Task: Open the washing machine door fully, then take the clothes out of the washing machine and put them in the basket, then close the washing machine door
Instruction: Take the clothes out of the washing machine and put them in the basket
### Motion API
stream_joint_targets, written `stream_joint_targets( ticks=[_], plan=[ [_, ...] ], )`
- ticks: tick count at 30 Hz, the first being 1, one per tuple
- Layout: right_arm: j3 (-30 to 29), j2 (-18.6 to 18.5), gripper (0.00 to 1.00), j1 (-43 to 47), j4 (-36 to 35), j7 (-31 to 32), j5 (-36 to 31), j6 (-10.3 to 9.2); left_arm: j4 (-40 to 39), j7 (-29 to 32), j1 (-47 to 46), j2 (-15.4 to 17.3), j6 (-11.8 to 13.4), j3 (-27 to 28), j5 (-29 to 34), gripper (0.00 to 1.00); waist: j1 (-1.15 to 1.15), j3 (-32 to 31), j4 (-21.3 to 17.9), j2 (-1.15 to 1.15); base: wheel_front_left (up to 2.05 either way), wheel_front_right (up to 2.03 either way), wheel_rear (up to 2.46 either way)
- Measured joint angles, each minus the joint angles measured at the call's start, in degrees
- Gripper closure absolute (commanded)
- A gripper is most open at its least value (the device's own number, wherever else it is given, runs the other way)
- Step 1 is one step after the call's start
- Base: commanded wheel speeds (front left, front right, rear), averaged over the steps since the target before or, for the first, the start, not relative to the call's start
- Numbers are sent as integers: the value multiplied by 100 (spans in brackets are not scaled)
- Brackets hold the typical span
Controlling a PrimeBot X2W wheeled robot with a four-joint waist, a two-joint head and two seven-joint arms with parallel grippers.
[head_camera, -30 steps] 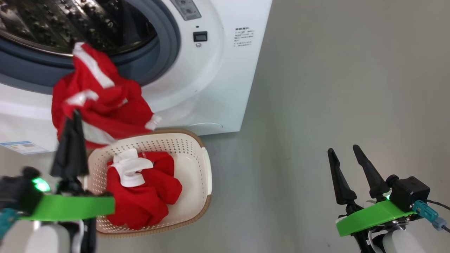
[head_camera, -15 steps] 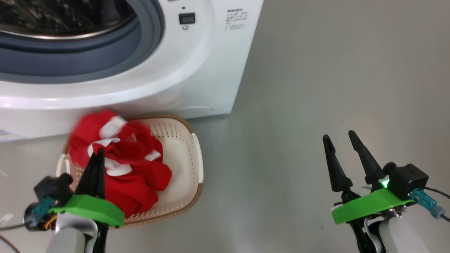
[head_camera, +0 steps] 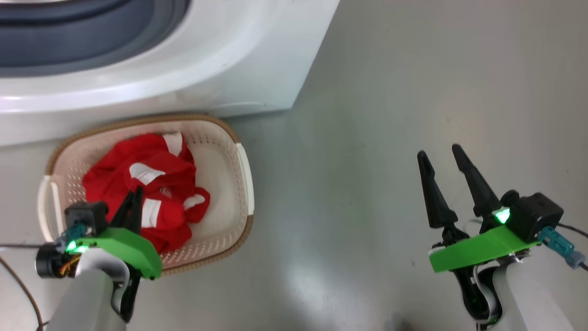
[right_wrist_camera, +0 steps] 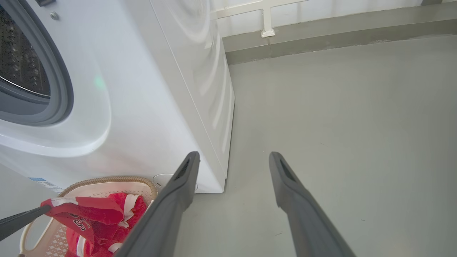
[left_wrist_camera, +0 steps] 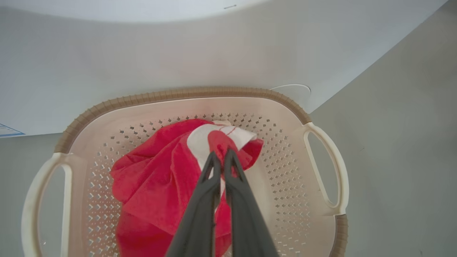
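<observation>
**A:** Down has come the left gripper [left_wrist_camera: 221,152] with a piece of the clothes [head_camera: 119,177]. A second ago that piece hung before the mouth of the washing machine [head_camera: 193,73]; now it lies in the basket [head_camera: 138,120]. The head camera has tipped down too, so part of that shift is the view's own.

**B:** Let go yet?

**A:** No. The jaws are pinched tight on a red-and-white fold over the basket's middle, at 8 o'clock in the head view. All the red I can see sits inside the rim, piled toward the basket's 9 o'clock side.

**B:** And the other arm?

**A:** The right gripper [head_camera: 438,151] is at 4 o'clock, fingers spread wide and empty, above the grey floor [head_camera: 390,92].

**B:** So where are we?

**A:** The door step is done, I'd judge. The right wrist view looks straight at the grey gasket [right_wrist_camera: 68,92] and steel drum [right_wrist_camera: 21,60] at its 9 o'clock, with nothing across them. For this piece, only the release remains. The slice of drum I can see holds no red, but most of it is hidden, so I can't tell whether more waits inside. Closing the door is not yet done.
</observation>
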Motion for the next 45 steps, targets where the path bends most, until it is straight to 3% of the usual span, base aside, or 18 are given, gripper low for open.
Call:
stream_joint_targets(
  ticks=[16, 18, 19, 20, 21, 32, 45],
  plan=[
    [171, -1, 0, -499, -146, 0, 140, 0, 1444, 0, -1143, 342, 0, -602, -235, 100, 0, 960, -156, 0, 0, 0, 0],
    [175, -1, 0, -504, -146, 0, 140, 0, 1521, 0, -1199, 343, 0, -616, -275, 82, 0, 1019, -172, 0, 0, 0, 0],
    [177, -1, 0, -506, -144, 0, 140, 0, 1550, 0, -1210, 339, 0, -622, -279, 64, 0, 1035, -180, 0, 0, 0, 0],
    [179, -1, 0, -508, -143, 0, 140, 0, 1593, 0, -1220, 331, 0, -628, -298, 25, 0, 1041, -187, 0, 0, 0, 0],
    [178, -2, 0, -510, -141, 0, 140, 0, 1637, 0, -1235, 322, 0, -646, -324, 0, 0, 1036, -188, 0, 0, 0, 0],
    [169, -2, 0, -543, -44, 0, 140, 0, 1619, -1, -1255, 257, 0, -628, -634, 0, 0, 778, -135, 0, 0, 0, 0],
    [82, -3, 0, -400, 188, 0, 86, 0, 743, 0, -491, 252, 0, -414, -721, 0, 0, 49, -34, 0, 0, 0, 0]
  ],
)
